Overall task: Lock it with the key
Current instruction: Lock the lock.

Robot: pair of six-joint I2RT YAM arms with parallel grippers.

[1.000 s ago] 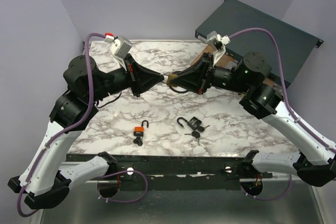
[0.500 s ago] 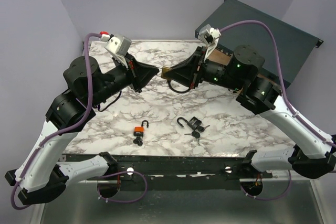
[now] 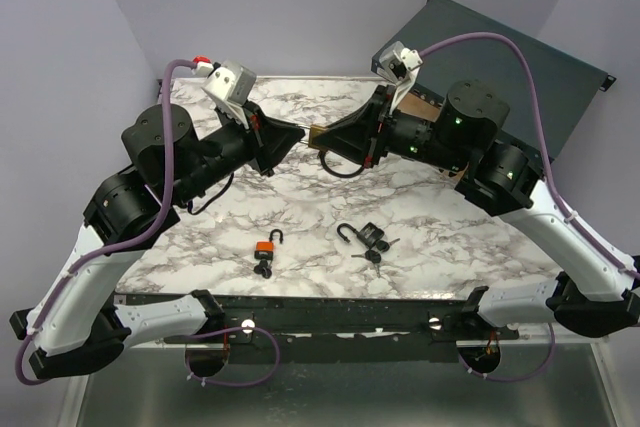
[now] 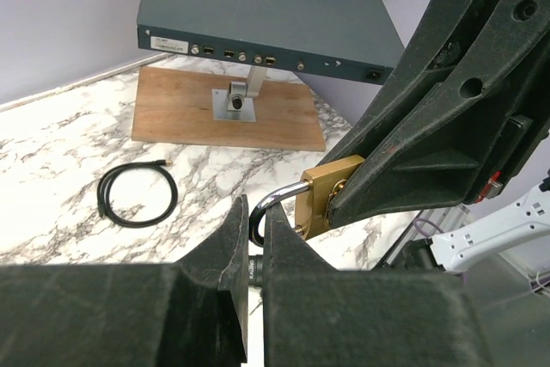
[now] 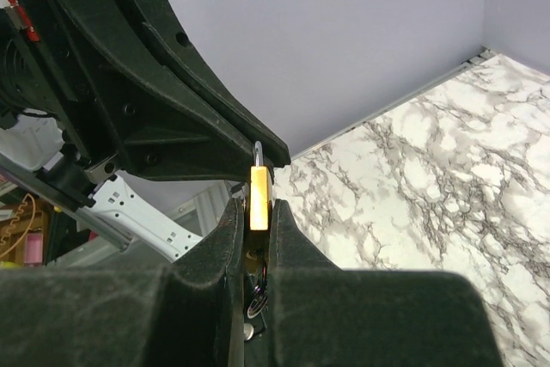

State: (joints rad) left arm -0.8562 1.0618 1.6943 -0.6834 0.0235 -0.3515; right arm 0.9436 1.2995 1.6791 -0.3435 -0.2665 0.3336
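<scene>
A brass padlock [image 4: 331,195] with a silver shackle [image 4: 277,199] hangs in the air between my two grippers above the back of the marble table [image 3: 300,197]. My right gripper [image 5: 254,212] is shut on the padlock's body [image 5: 259,198]. A key ring shows below the body, between the fingers. My left gripper [image 4: 255,217] is shut on the shackle's curve. In the top view the two grippers meet tip to tip, left gripper [image 3: 298,137] and right gripper [image 3: 320,139].
An orange padlock [image 3: 266,246] and a black padlock [image 3: 368,236], both with open shackles and keys, lie near the front edge. A coiled black cable [image 4: 137,197], a wooden board [image 4: 228,109] and a dark equipment box [image 4: 258,15] sit at the back right.
Both arms have lifted and carried the brass padlock a little up and toward the back. Both grips are unchanged, and there has been little motion in the last half second.
</scene>
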